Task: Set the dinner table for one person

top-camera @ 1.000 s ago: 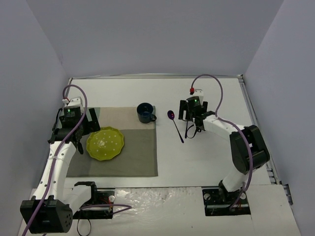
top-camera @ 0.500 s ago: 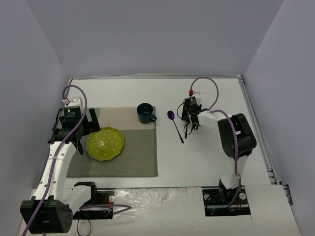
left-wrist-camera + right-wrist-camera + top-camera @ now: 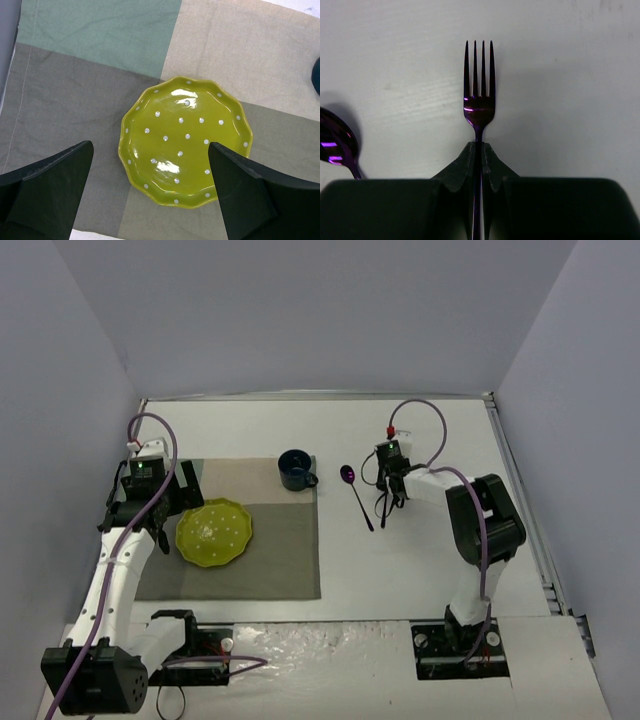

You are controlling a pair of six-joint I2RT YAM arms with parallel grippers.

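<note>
My right gripper (image 3: 478, 150) is shut on the handle of a dark purple fork (image 3: 479, 95), just below its head. The tines point away from me over the white dinner table (image 3: 420, 560). From above, that gripper (image 3: 390, 487) sits right of a purple spoon (image 3: 356, 496), which lies on the table, and the fork's handle (image 3: 384, 512) sticks out towards the near edge. My left gripper (image 3: 150, 150) hangs open above the far left rim of a yellow-green dotted plate (image 3: 186, 140), touching nothing. The plate (image 3: 213, 531) rests on the patchwork placemat (image 3: 275, 550).
A dark blue mug (image 3: 296, 469) stands at the placemat's far right corner, left of the spoon. The spoon's bowl (image 3: 337, 145) shows at the left edge of the right wrist view. Grey walls close in the table on three sides.
My right gripper has closed on the fork's handle, and its arm has swung in slightly towards the left. The left arm and the plate have not moved.
</note>
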